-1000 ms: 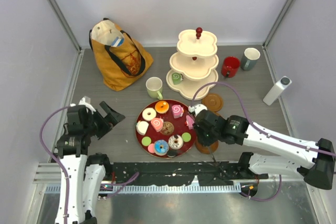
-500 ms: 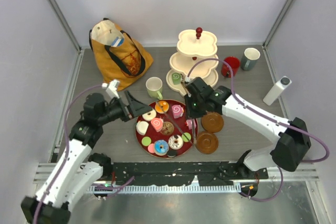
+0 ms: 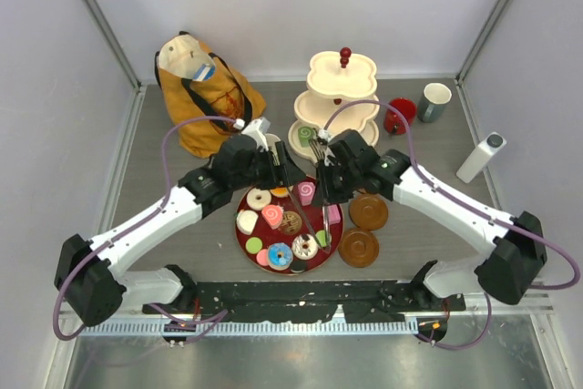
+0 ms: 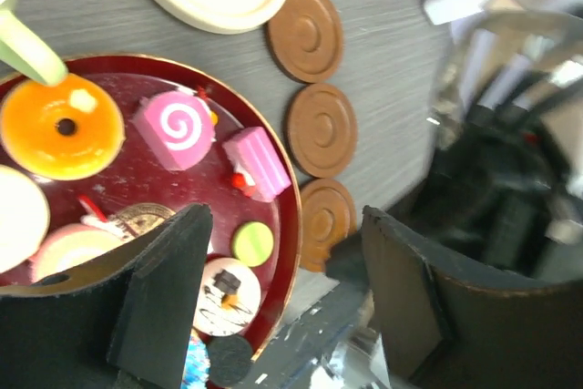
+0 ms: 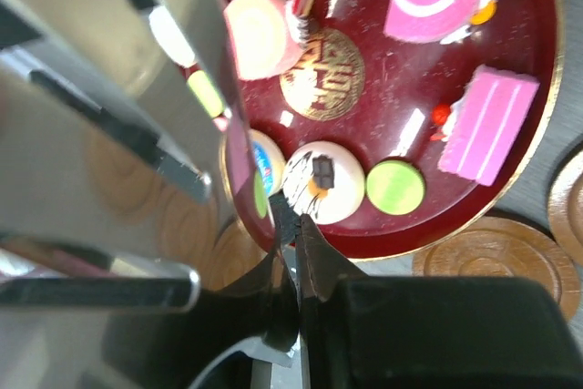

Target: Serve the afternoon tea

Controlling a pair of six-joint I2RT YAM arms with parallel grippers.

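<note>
The afternoon tea's pastries lie on the dark-red tray [image 3: 240, 234]: an orange donut [image 4: 59, 125], a pink swirl roll [image 4: 175, 129], a pink cake slice [image 4: 260, 163], a green macaron [image 4: 252, 243], a white iced donut [image 5: 319, 181]. My left gripper [image 3: 284, 170] hovers open over the tray's far edge, nothing between its fingers [image 4: 164, 298]. It hides most of the pale green mug [image 4: 27, 47]. My right gripper [image 3: 321, 178] is shut on shiny metal tongs [image 5: 109, 134] that reach over the tray's right side. The red mug [image 3: 399, 114] and grey-blue mug [image 3: 435, 100] stand at the back right.
A cream three-tier stand [image 3: 335, 102] stands behind the tray, a small green piece on its bottom tier. Brown coasters [image 3: 368, 211] lie right of the tray. A mustard tote bag [image 3: 205, 102] sits at the back left, a white bottle [image 3: 481, 157] at the far right.
My left arm swung in from the left edge to the tray's far side, its jaws narrowing a little. My right arm carried the tongs from the tray's near right to its far right.
</note>
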